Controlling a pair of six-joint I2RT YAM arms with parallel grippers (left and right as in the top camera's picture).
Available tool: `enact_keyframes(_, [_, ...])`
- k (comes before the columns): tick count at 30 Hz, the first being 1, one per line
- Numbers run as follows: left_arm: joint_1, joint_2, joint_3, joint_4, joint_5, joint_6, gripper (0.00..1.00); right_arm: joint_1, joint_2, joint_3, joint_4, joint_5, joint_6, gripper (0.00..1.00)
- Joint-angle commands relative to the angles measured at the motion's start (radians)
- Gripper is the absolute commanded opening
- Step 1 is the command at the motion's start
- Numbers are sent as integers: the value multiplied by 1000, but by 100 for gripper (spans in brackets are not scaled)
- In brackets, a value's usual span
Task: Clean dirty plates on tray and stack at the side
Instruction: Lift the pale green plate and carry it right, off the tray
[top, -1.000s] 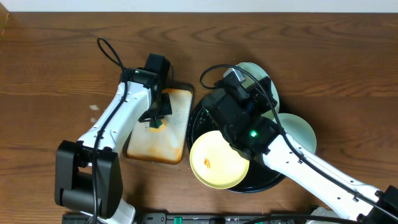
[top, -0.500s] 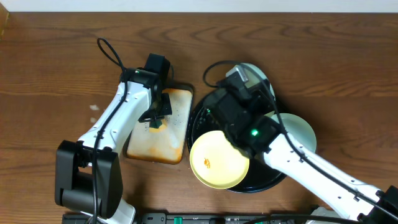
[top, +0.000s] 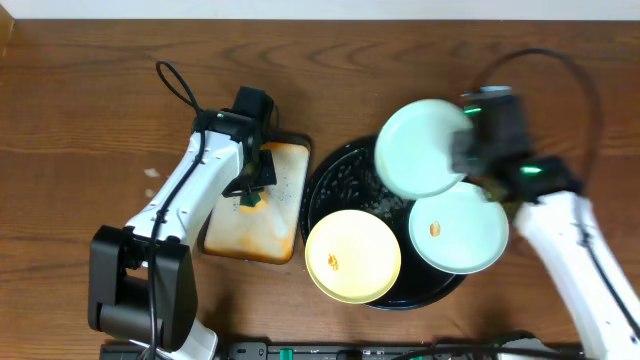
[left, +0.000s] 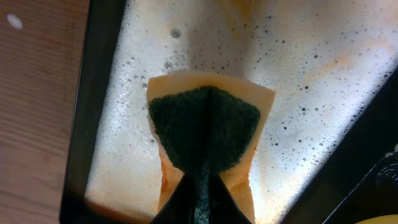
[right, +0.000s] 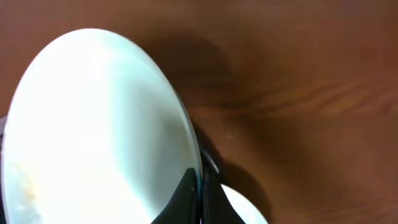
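Held item: mint plate (top: 425, 148), raised over the far right part of the black tray (top: 332, 195).
Right gripper (right: 199, 194): clenched on that plate's rim, one finger on each face.
Remaining: yellow plate (top: 352, 256) near left on the tray; second mint plate (top: 460, 232) near right, overhanging the rim. Each carries an orange speck.
Handling: judged light, stiff and smooth, slippery once wet. The rim is the only purchase, and the plate may pivot in a pinch.
Left gripper (left: 202, 194): clamped on the sponge (left: 205, 134) over the small tray (top: 285, 170).
Views: only the overhead shows all three plates. Only the right wrist shows the rim pinch. Only the left wrist shows suds up close.
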Motion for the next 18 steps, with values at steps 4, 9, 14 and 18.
enact_keyframes(4, [4,0,-3,-2,0,6,8,-402,-19,16,-59,-272,105,1])
enact_keyframes(9, [4,0,-3,-2,0,6,9,-595,34,6,-69,-262,105,1])
enact_keyframes(14, [4,0,-3,-2,0,6,8,-711,127,-8,-62,-137,155,1])
enact_keyframes(18, [4,0,-3,-2,0,6,8,-775,225,-12,-14,-65,164,1])
